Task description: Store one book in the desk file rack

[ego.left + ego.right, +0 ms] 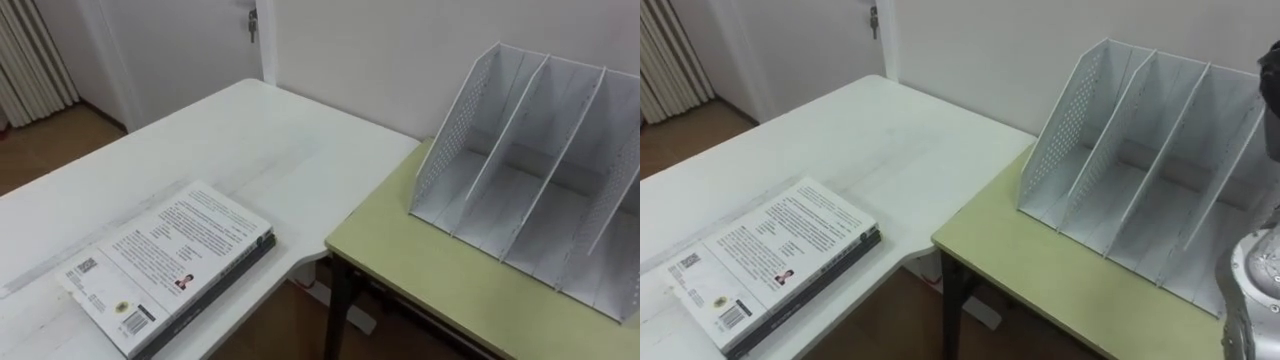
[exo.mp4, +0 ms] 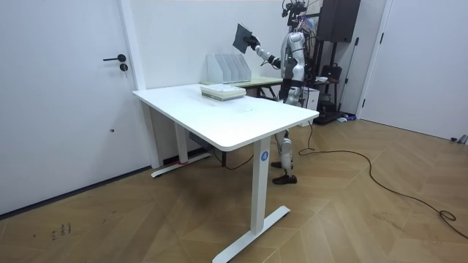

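**Ann:** One book (image 2: 243,35) is up in the air, clamped in the right robot hand (image 2: 253,44), with the file rack (image 1: 540,190) just below that hand!

**Bo:** It looks stiff, slick and fairly weighty. Held by one edge, it may pivot, so I'd grip nearer the spine. The spare books (image 1: 170,262) lie well off to the hand's left.

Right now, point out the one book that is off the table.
The dark book the right hand holds aloft near the file rack; the other books lie stacked on the white table.
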### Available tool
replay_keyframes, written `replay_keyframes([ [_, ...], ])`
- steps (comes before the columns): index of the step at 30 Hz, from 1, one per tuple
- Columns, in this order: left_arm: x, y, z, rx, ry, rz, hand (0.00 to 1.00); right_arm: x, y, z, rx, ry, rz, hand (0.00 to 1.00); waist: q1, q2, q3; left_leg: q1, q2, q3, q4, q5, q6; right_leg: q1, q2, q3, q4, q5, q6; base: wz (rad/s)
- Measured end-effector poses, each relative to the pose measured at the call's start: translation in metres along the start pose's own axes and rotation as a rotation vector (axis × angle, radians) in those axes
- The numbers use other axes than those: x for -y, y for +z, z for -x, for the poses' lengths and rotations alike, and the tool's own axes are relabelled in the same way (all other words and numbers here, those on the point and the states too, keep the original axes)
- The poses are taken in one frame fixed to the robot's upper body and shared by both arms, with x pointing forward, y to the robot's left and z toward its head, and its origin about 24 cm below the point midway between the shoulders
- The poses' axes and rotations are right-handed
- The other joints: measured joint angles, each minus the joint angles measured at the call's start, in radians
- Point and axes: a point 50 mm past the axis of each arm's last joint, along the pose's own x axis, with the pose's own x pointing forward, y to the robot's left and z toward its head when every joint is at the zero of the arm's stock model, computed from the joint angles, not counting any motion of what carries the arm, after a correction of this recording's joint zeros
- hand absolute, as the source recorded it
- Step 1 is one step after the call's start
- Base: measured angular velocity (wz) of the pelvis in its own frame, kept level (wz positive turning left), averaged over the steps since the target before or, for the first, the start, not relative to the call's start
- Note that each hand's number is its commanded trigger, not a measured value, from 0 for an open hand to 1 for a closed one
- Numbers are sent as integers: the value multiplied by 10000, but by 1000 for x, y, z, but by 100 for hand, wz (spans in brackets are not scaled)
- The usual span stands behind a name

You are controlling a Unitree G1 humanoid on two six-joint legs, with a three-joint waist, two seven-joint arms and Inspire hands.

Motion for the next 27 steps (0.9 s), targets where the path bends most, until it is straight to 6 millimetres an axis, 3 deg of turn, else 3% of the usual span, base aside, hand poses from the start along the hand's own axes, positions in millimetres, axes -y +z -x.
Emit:
replay_keyframes([
  [8, 0, 1, -1, 6, 64, -2, 0, -2, -4, 1, -140, 282, 100, 100, 129, -36, -4, -27, -16, -129, -1, 0, 1, 21, -14, -91, -2, -1, 2, 2],
  [16, -1, 1, -1, 22, 365, 22, 0, -1, -22, 2, -862, 399, 586, 100, 309, -194, -11, -32, -43, -285, -22, 3, 4, 38, -29, -163, 5, -1, 2, 2],
  [27, -2, 2, -1, 67, 474, 65, 0, 0, -22, 2, -865, 379, 591, 100, 335, -192, -10, -56, -44, -286, -22, 3, 4, 18, -29, -165, -6, -3, 5, 0],
])
